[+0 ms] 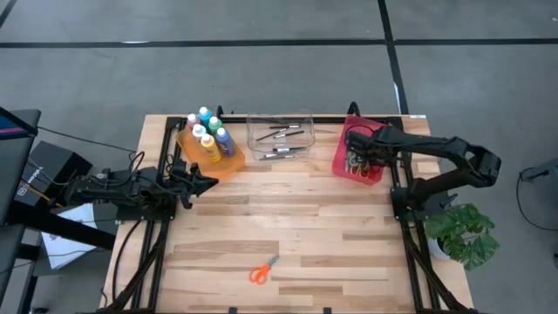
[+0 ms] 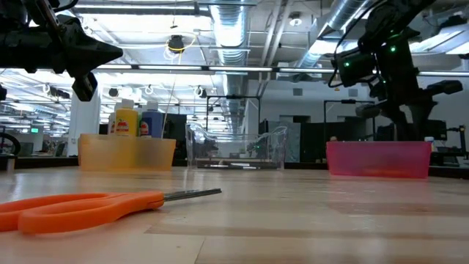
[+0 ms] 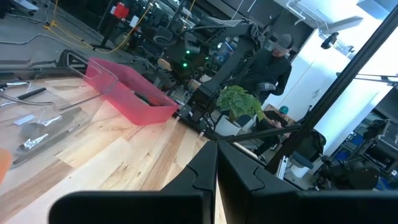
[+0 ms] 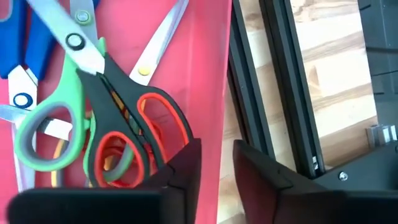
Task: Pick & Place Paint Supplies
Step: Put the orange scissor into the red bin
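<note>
- The right gripper [image 4: 214,165] hangs over the red bin [image 1: 342,155] at the table's far right edge; its fingers stand slightly spread, with a narrow gap between them, and nothing is pinched.
- Directly below and just beside that gripper, inside the red bin, lie several pairs of scissors piled across one another: one with green handles [image 4: 43,134], one with red-and-black handles [image 4: 152,118], and at least one with blue handles [image 4: 25,37]. The exact total cannot be told.
- The left gripper [image 1: 209,182] waits with fingers pressed together, holding nothing, above the table just in front of the orange bin [image 1: 228,167].
- That orange bin holds six small paint bottles [image 1: 207,135], standing upright.
- Between the two grippers, the clear bin [image 1: 279,117] holds a few thin dark paintbrushes [image 1: 281,133].
- One pair of orange scissors [image 1: 261,270] lies alone near the table's front edge, well apart from both grippers.
- The wooden table [image 1: 288,227] is otherwise bare across its middle and front, leaving wide open room.
</note>
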{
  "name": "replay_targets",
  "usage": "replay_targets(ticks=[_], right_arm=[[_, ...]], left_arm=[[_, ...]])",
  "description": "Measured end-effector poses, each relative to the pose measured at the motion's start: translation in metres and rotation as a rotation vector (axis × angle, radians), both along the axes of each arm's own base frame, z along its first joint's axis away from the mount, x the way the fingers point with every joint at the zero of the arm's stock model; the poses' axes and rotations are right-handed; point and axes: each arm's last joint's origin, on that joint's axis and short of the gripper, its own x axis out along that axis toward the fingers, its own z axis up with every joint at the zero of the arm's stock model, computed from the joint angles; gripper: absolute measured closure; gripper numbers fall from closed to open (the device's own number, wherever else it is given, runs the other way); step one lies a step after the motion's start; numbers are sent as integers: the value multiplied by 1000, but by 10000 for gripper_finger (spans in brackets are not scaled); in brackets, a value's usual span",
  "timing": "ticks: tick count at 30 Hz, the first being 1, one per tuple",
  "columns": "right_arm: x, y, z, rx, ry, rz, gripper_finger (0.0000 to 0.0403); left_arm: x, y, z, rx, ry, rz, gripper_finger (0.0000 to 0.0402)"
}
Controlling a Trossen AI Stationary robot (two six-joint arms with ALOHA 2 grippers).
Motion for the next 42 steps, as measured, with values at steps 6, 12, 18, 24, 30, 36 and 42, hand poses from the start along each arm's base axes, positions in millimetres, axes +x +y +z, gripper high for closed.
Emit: replay_targets(ticks=[6,12,18,24,30,36,42], right_arm=[[7,0,16,22,-51,147,253],[46,18,62,6,-325,532,197],[112,73,95,-60,-736,873,191],[182,155,79,-52,-835,1289,206],[241,235,43,-3,-713,1634,209],[277,289,13,95,-583,1766,192],[299,315,0,183,-535,1785,167]], left_arm=[[0,0,0,0,0,0,396],[0,0,0,0,0,0,396],[0,0,0,0,0,0,396],[0,0,0,0,0,0,396],[1,0,-1,0,9,0,396],[3,0,-1,1,17,0,396],[4,0,-3,1,43,0,396]])
